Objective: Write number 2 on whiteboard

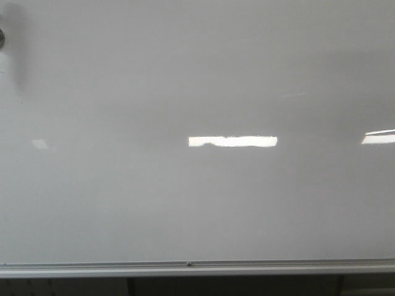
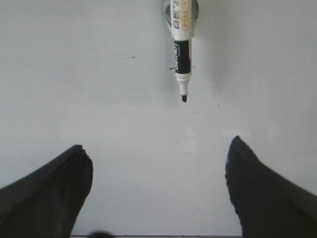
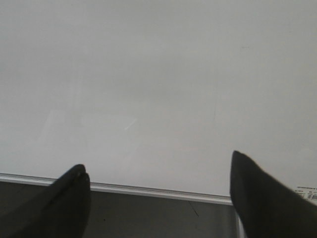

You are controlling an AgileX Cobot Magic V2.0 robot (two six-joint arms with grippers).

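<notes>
The whiteboard (image 1: 185,203) fills the front view, glossy grey-white with bright light reflections and a silver rail along its lower edge. No number 2 shows on it in any view. In the left wrist view a white and black marker (image 2: 181,39) hangs on the board (image 2: 99,89), uncapped, black tip pointing toward my left gripper (image 2: 158,163). That gripper is open and empty, well short of the marker. My right gripper (image 3: 159,178) is open and empty, facing the board (image 3: 148,74) at its lower rail (image 3: 148,191). Neither gripper shows in the front view.
A dark round object (image 1: 2,37) with a shadow sits at the board's upper left edge in the front view. A dark gap (image 3: 148,218) lies below the rail. A round holder (image 2: 168,10) backs the marker's top.
</notes>
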